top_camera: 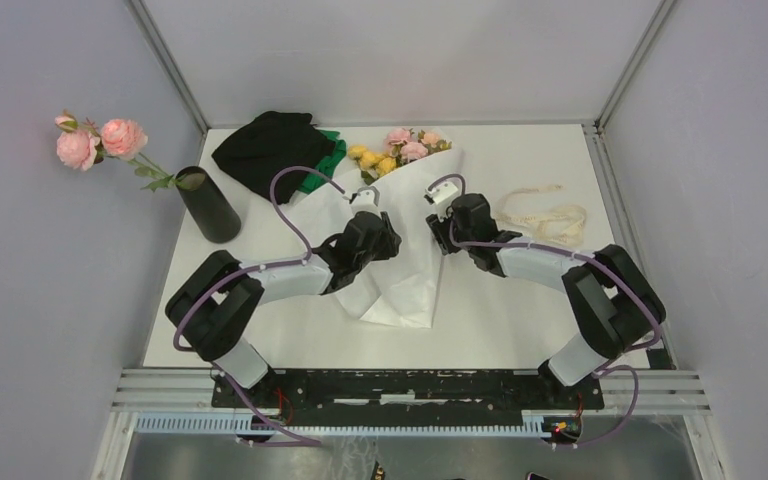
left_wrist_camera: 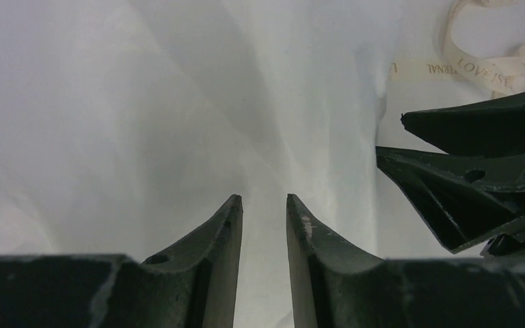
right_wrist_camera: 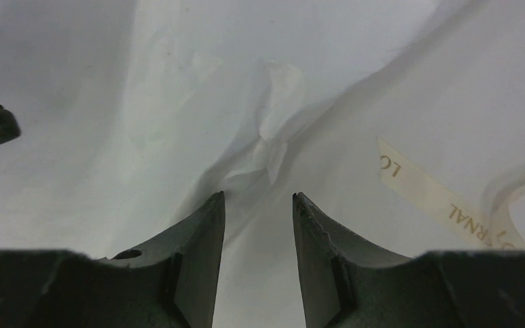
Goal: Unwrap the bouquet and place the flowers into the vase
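The left jaws stand a narrow gap apart with nothing between them. Past their tips only the large white paper sheet shows. The right jaws are parted a little wider and also hold nothing. A crumpled ridge of that paper lies just ahead of their gap, apart from the tips as far as the wrist view tells. Both pairs hang low over the middle of the wrap, close together: the right arm's fingers show at the right edge of the left wrist view.

Outward from there, the bouquet lies flat on the desk, its long axis running near to far. The pointed foot of the paper is toward the arm bases. The flowers, pink, peach and yellow artificial rose heads, are at the far end, beyond both pairs of jaws. The left jaws sit on the wrap's left flank, the right jaws on its right.

The cream lace ribbon with printed lettering lies loose on the desk to the right. The paper therefore looks ready to be spread, each flap pulled sideways away from that axis.

The vase, a tall matte black cylinder, stands at the left, well apart from the bouquet, with a separate stem of pink roses in it. The left arm is the nearer one, so the carry probably falls to it.
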`<state>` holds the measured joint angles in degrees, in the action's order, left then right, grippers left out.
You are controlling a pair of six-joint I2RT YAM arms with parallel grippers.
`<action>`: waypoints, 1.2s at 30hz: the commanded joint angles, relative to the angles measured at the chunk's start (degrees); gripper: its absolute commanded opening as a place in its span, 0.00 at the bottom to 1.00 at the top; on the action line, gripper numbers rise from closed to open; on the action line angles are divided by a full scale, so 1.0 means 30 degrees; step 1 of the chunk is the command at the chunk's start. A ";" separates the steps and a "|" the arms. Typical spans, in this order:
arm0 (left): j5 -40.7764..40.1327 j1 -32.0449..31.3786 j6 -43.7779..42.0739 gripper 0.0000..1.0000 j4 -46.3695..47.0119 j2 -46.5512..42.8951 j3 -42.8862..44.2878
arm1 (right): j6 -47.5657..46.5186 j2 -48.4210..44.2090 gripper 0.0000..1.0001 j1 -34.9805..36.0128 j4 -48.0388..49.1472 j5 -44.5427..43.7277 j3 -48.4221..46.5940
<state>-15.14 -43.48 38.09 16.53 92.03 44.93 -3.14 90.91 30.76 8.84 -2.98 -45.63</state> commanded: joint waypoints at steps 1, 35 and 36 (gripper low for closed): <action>-0.1005 -0.0005 -0.0716 0.36 0.0251 0.0648 0.0080 | 0.0342 0.0470 0.47 0.0572 0.0744 0.0026 -0.1142; 0.1368 0.2325 -0.2156 0.33 -0.0655 0.6120 0.7006 | -0.1005 0.5175 0.47 -0.0163 -0.0960 -0.1642 -0.7601; 0.1433 0.2306 -0.2061 0.33 -0.0605 0.5721 0.6643 | -0.0983 0.4756 0.47 -0.0164 -0.0901 -0.1639 -0.7172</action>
<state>-12.32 -36.49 34.02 13.69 114.67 67.57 -5.50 112.40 30.00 5.02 -7.66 -69.76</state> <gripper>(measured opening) 0.336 0.472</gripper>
